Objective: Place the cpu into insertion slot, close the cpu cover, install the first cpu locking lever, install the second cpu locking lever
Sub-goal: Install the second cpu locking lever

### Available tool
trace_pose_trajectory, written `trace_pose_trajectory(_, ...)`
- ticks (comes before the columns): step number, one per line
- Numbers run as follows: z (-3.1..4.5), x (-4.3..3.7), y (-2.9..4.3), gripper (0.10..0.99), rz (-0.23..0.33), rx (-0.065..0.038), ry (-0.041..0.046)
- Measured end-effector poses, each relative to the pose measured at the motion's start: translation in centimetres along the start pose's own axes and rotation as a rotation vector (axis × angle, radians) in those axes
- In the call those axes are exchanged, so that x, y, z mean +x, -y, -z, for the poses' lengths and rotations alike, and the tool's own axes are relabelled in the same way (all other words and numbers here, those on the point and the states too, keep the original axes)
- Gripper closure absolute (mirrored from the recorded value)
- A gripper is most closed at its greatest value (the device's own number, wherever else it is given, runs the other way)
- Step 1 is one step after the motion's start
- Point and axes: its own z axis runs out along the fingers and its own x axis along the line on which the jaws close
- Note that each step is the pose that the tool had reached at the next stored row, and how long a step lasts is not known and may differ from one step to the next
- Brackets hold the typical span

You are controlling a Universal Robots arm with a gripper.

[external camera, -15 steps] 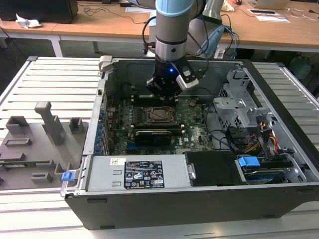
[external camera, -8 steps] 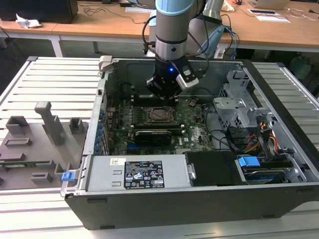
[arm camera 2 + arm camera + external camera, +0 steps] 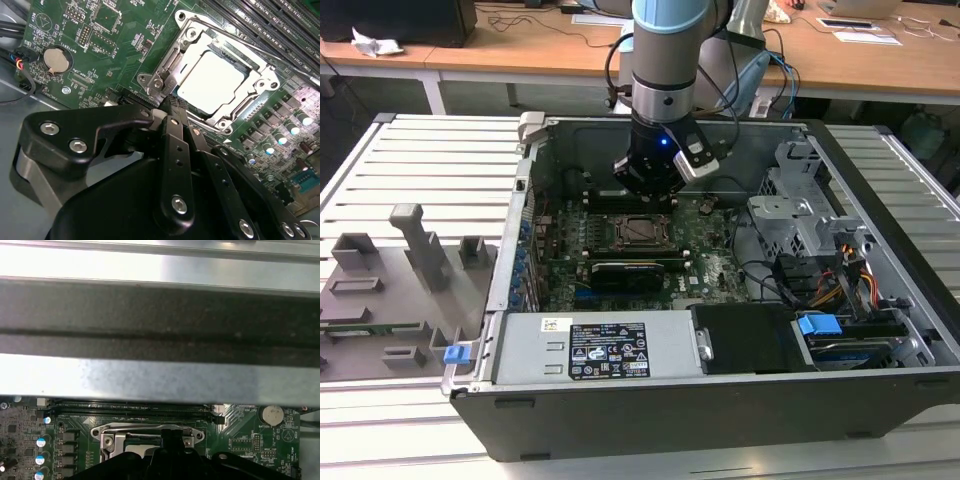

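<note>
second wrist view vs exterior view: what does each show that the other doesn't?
Second wrist view: the cpu seated under the closed cpu cover, a coin cell battery, and the end effector at the socket's edge. Exterior view: the whole computer case, the power supply and the drive cage. Both: the green motherboard and the socket.

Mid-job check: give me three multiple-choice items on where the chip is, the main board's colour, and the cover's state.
1. Where is the chip?
A. In the socket
B. On the grey tray
C. In the hand
2. What colour is the main board?
A. Blue
B. Green
C. Red
3. How is the cover?
A. Standing upright
B. Removed
C. Down over the chip

Key: 1 A, its silver top sits inside the socket frame. 2 B, green in both wrist views. 3 C, the frame lies flat around the chip, with the hand at its edge.
</note>
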Motion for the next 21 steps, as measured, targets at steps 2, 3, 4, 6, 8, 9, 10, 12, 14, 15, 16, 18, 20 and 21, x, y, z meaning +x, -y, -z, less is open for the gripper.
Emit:
trace_pose_trajectory(2, 0.06, 0.0, 0.0, 0.98, 0.0, 0.0, 0.0)
trace_pose_trajectory(3, 0.08, 0.0, -0.01, 0.98, 0.0, 0.0, 0.0)
trace_pose_trajectory(4, 0.14, -0.01, 0.0, 0.98, 0.0, 0.0, 0.0)
trace_pose_trajectory(6, 0.25, -0.01, -0.01, 0.98, 0.0, 0.0, 0.0)
trace_pose_trajectory(8, 0.39, -0.02, -0.02, 0.98, 0.0, 0.0, 0.0)
trace_pose_trajectory(9, 0.48, -0.02, -0.02, 0.98, 0.0, 0.001, 0.0)
trace_pose_trajectory(10, 0.69, -0.03, -0.03, 0.98, 0.0, 0.001, 0.0)
trace_pose_trajectory(12, 0.73, -0.02, 0.15, 0.98, 0.0, 0.002, 0.0)
trace_pose_trajectory(14, 0.74, -0.02, 0.22, 0.98, 0.0, 0.003, -0.0001)
trace_pose_trajectory(15, 0.74, -0.02, 0.25, 0.98, -0.001, 0.003, 0.0)
trace_pose_trajectory(16, 0.74, -0.02, 0.28, 0.98, 0.0, 0.003, 0.0)
trace_pose_trajectory(18, 0.74, -0.02, 0.34, 0.98, -0.001, 0.003, 0.0)
trace_pose_trajectory(20, 0.74, -0.02, 0.39, 0.98, 0.0, 0.003, 0.0)
trace_pose_trajectory(21, 0.74, -0.01, 0.41, 0.98, -0.001, 0.003, 0.0)
